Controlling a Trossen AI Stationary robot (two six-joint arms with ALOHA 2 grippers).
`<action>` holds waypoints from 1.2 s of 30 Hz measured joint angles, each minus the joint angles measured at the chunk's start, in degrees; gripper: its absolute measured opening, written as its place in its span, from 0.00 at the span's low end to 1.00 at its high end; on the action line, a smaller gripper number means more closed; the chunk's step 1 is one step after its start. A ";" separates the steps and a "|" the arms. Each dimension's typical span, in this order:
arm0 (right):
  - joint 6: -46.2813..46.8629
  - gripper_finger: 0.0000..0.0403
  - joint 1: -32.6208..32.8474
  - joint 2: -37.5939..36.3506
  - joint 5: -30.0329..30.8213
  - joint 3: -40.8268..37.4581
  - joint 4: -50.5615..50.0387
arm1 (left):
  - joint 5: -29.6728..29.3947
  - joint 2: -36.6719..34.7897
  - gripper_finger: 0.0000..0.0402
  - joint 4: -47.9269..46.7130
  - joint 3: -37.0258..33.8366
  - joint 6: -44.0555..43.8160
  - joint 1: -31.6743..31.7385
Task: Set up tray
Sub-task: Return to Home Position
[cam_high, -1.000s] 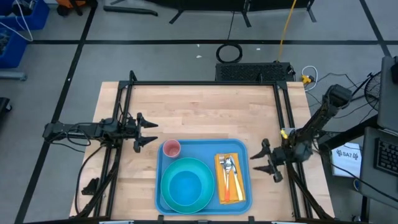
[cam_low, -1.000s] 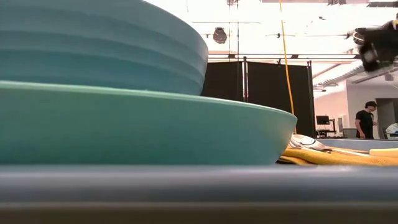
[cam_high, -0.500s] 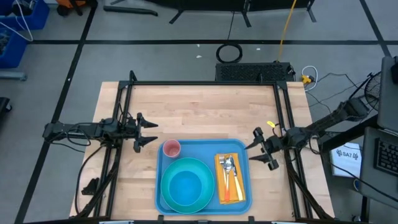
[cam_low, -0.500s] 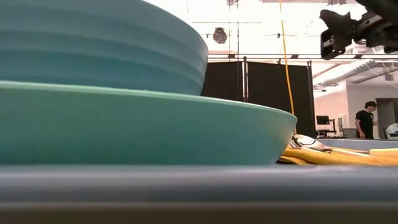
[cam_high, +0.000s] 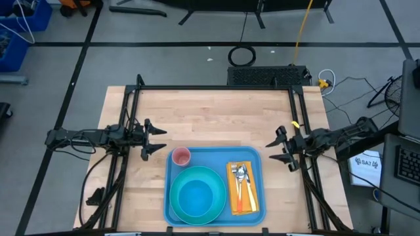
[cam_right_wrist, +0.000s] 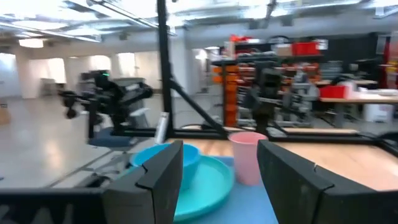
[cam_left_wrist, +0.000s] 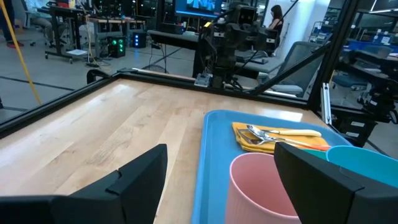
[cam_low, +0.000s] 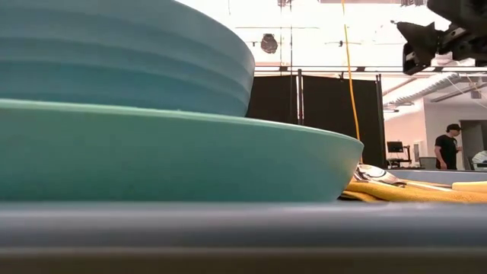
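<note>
High view, with low and wrist views. The tray [cam_high: 211,158] lies flat at the 6 o'clock edge of the bench [cam_high: 210,115], its long side along that edge.

On the tray:
- A pink cup [cam_high: 180,156] stands upright in the 11 o'clock corner.
- A teal plate [cam_high: 218,183] fills the 7 o'clock part and carries a bluer bowl [cam_high: 195,198]. The low view shows the bowl nested on the plate.
- A yellow-orange napkin [cam_high: 254,191] lies along the 3 o'clock side, with cutlery [cam_high: 241,187] laid side by side on it, the metal heads towards 12 o'clock.

The left pincer [cam_high: 160,139] sits at 9 o'clock of the bench, just beside the tray's 10 o'clock corner and apart from it. It points towards 3 o'clock. Its fingers [cam_left_wrist: 140,180] are spread wide and grip nothing.

The right pincer [cam_high: 270,151] hangs at 3 o'clock of the bench, near the tray's 1 o'clock corner and clear of it. It points towards 9 o'clock. The low view shows it raised well above the bench. Its fingers [cam_right_wrist: 158,180] are likewise spread and empty.

A person [cam_low: 447,146] stands far off in the room behind the bench.
</note>
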 joint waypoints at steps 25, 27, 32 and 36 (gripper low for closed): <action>0.35 0.49 -0.04 -7.87 8.62 0.13 -11.09 | -0.02 0.00 0.75 0.02 0.04 0.01 0.00; 1.76 0.49 -0.04 -7.85 8.54 0.13 -11.11 | -0.01 0.00 0.75 0.02 0.04 0.01 0.00; 2.26 0.49 -0.04 -7.85 8.46 0.13 -11.11 | -0.02 0.00 0.75 0.02 0.04 0.01 0.00; 2.26 0.49 -0.04 -7.85 8.45 0.13 -11.11 | -0.02 -0.02 0.75 0.02 0.04 0.00 -0.01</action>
